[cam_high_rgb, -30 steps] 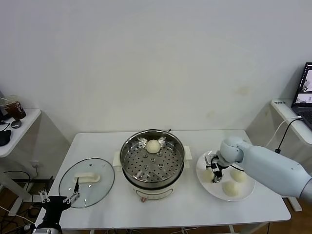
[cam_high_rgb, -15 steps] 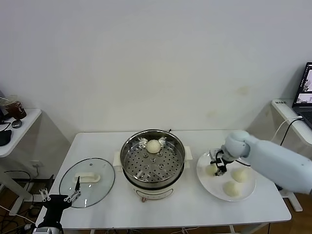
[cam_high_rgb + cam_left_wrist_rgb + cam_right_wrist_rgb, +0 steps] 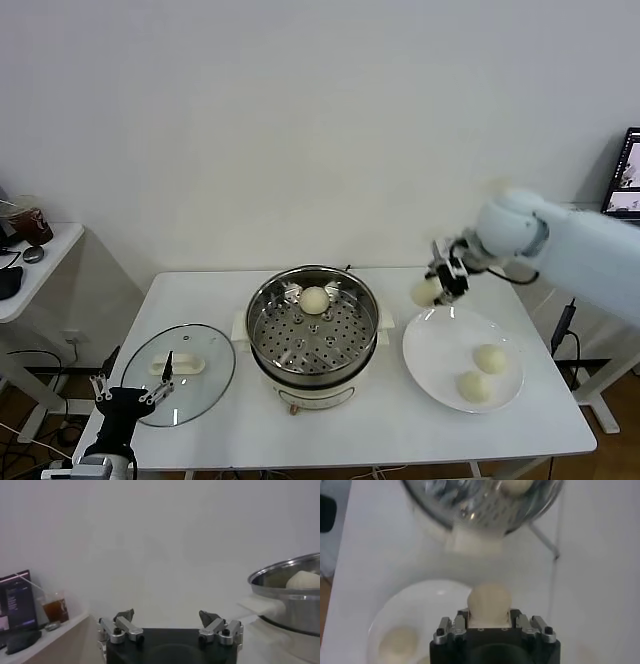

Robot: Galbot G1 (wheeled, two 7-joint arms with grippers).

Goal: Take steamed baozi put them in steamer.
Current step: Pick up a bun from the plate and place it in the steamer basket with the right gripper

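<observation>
My right gripper (image 3: 443,281) hangs in the air above the table, between the steamer (image 3: 313,325) and the white plate (image 3: 440,355), shut on a pale baozi (image 3: 426,291). In the right wrist view that baozi (image 3: 489,601) sits squeezed between the fingers (image 3: 460,620). One baozi (image 3: 314,299) lies at the back of the steel steamer basket. Two baozi (image 3: 489,358) (image 3: 472,387) rest on the plate's right part. My left gripper (image 3: 130,393) is parked low at the table's front left corner, open and empty, as the left wrist view (image 3: 167,621) shows.
A round glass lid (image 3: 178,373) with a white handle lies flat on the table left of the steamer. The steamer stands in a white pot base with side handles (image 3: 385,316). A side desk (image 3: 30,262) stands at the far left, a laptop (image 3: 625,178) at the far right.
My right gripper closed on a baozi on the plate and lifted it up and back off the plate. The plate now holds two. The left gripper shifted slightly.
</observation>
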